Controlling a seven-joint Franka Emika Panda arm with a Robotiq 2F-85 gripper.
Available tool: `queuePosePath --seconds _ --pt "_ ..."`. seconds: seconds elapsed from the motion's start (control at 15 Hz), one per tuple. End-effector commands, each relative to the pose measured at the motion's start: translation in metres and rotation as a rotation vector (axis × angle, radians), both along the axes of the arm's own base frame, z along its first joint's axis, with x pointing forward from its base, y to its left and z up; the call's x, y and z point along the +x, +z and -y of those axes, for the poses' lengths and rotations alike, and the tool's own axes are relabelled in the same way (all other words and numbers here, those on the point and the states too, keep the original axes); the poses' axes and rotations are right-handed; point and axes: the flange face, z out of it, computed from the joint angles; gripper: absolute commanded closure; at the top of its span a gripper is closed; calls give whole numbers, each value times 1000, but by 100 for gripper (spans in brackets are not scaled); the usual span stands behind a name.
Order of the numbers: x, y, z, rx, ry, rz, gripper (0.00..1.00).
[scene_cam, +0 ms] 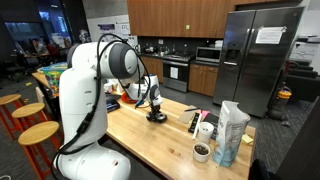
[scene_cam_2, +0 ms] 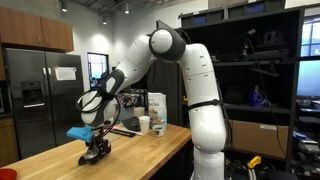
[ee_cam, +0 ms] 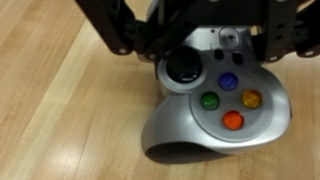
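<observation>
A silver game controller (ee_cam: pixel 215 100) lies on the wooden table (ee_cam: pixel 60 110), showing a black thumbstick (ee_cam: pixel 182 68) and green, blue, yellow and orange buttons. My gripper (ee_cam: pixel 200 38) comes in from the top of the wrist view. Its black fingers (ee_cam: pixel 132 40) press against both sides of the controller's upper part, shut on it. In both exterior views the gripper (scene_cam: pixel 155 110) (scene_cam_2: pixel 95 148) is down at the tabletop, and the controller (scene_cam: pixel 157 117) (scene_cam_2: pixel 94 157) shows only as a small dark shape beneath it.
Along the table stand a tall pale bag (scene_cam: pixel 233 133), a white mug (scene_cam: pixel 205 129) and a dark-filled cup (scene_cam: pixel 202 151). Wooden stools (scene_cam: pixel 38 131) line one side. A steel fridge (scene_cam: pixel 260 60) and kitchen counters stand behind.
</observation>
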Motion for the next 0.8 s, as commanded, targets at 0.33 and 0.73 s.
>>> queuePosePath --seconds 0.33,0.73 --pt "-2 7 0 35 -246 -70 56" --pt "-1 6 16 67 -379 -51 56"
